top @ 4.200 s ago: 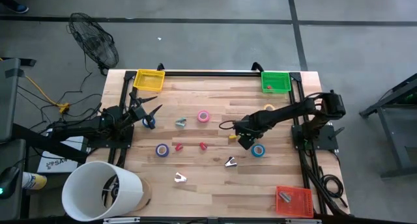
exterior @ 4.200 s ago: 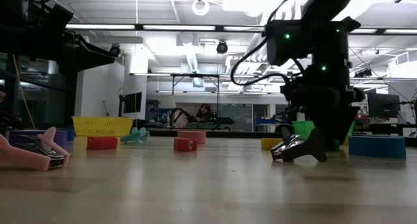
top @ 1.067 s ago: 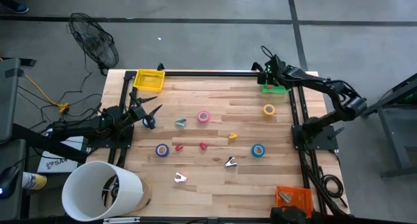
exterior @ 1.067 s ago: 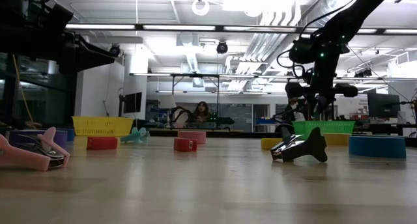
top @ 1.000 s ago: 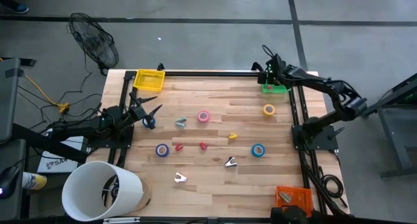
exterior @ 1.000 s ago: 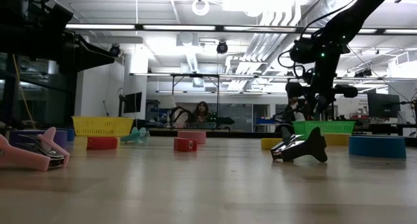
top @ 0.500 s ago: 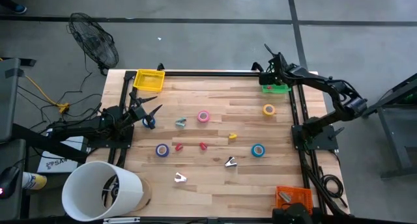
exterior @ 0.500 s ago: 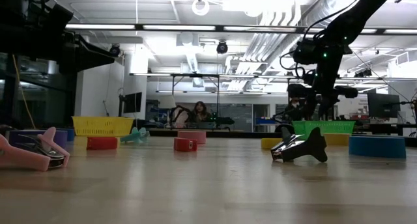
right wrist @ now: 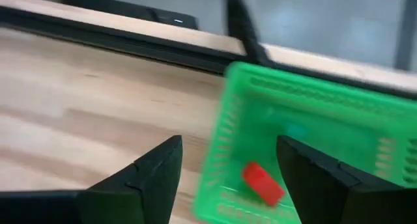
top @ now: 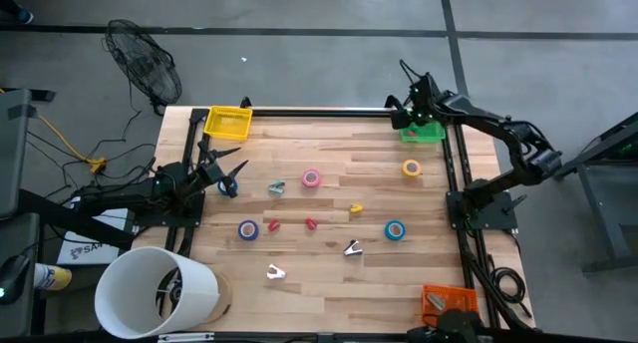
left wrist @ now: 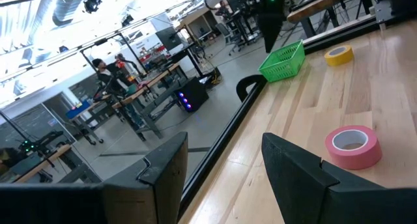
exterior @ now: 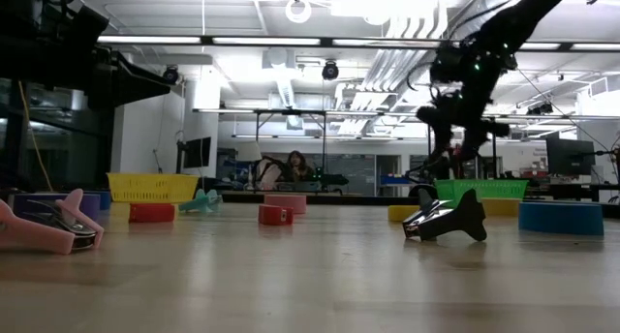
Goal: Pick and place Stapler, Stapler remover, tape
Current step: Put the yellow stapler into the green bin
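— Where's the right pincer (right wrist: 225, 175)?
— Spread wide with nothing in it, above the green basket (right wrist: 313, 120) at the desk's (top: 329, 283) far right corner. A red stapler (right wrist: 259, 181) lies inside.
— The left pincer (left wrist: 225, 168)?
— Parted, empty, above a blue tape.

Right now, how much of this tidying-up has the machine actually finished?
Not much. One small red item lies in the green basket, and something sits in the orange basket. The right gripper hovers open and empty by the green basket; the left gripper waits open at its table edge. Left: pink tape, yellow tape, three blue tapes and several small pieces.
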You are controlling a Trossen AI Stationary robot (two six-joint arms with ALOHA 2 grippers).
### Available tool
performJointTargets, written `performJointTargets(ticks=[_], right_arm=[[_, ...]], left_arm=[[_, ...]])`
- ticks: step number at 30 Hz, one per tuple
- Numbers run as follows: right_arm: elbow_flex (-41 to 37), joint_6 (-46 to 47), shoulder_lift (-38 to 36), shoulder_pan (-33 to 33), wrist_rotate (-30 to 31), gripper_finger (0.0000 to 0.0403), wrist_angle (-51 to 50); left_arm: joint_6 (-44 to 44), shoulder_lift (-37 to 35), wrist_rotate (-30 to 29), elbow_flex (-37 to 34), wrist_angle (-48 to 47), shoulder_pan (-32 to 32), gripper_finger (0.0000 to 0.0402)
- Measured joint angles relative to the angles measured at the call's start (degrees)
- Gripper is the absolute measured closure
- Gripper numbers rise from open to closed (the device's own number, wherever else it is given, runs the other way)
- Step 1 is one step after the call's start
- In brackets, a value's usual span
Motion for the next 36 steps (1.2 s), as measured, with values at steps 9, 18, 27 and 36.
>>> performJointTargets(ticks=[9, 18, 27, 36], right_arm=[[7.38, -13.07, -0.02, 9.31, -11.83, 0.0164, -4.14], [8.76, -26.44, -0.04, 21.29, -13.15, 0.0164, -6.31], [8.76, -34.88, 0.02, 32.99, -11.29, 0.0165, -6.43], [0.24, -34.81, 0.48, 41.59, -6.71, 0.0165, 0.84]], left_arm=[[0.00, 0.00, 0.02, -0.02, 0.00, -0.02, 0.0208], [0.00, 0.00, 0.01, -0.01, 0.00, 0.00, 0.0208], [0.00, 0.00, 0.02, 0.00, 0.00, 0.00, 0.0208], [0.00, 0.00, 0.02, -0.01, 0.00, 0.00, 0.0208]])
